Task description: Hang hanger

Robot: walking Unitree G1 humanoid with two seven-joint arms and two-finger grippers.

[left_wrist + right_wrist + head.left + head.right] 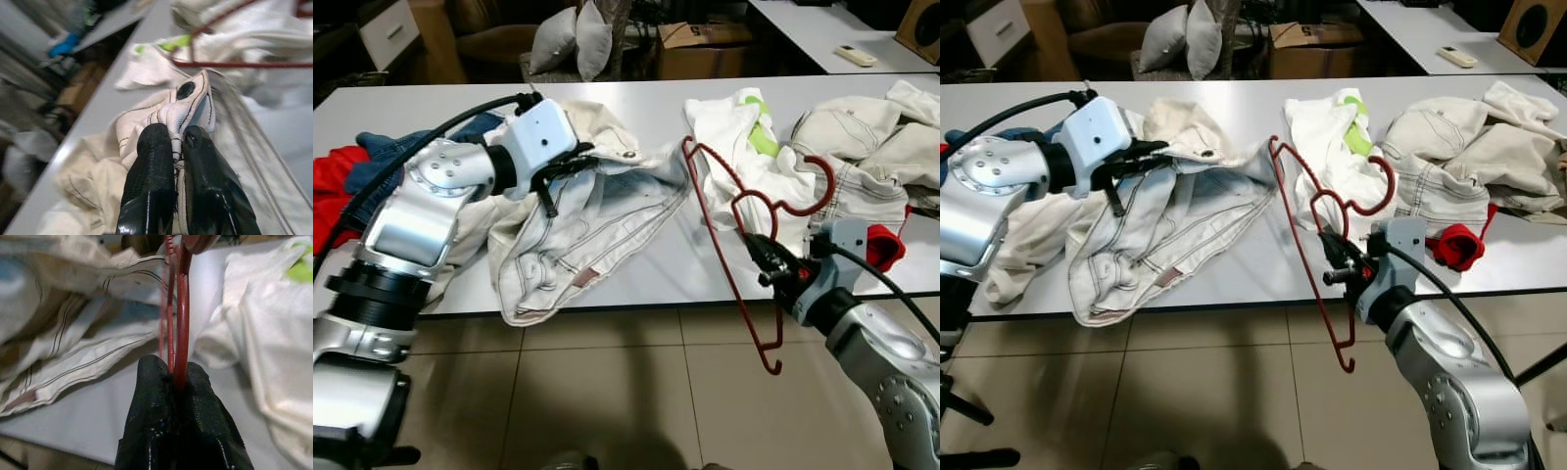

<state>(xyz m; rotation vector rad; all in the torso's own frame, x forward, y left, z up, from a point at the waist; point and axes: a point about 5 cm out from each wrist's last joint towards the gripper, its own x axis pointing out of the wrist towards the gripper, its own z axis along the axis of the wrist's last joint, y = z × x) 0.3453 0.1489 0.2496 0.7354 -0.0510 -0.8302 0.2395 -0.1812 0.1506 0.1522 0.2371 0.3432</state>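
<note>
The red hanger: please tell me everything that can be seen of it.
The red hanger looks like thin wire or coated metal, with a curved hook at its top. The right gripper is shut on it near the neck, holding it tilted. Its upper shoulder lies over the white garment, beside the cream trousers; its lower end hangs past the table edge.

You have one red hanger (729,259), two grippers, left (171,161) and right (178,382), and two cushions (570,39) far off.

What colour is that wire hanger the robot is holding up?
Dark red; the thin wire clothes hanger shows best in the left eye view.
</note>
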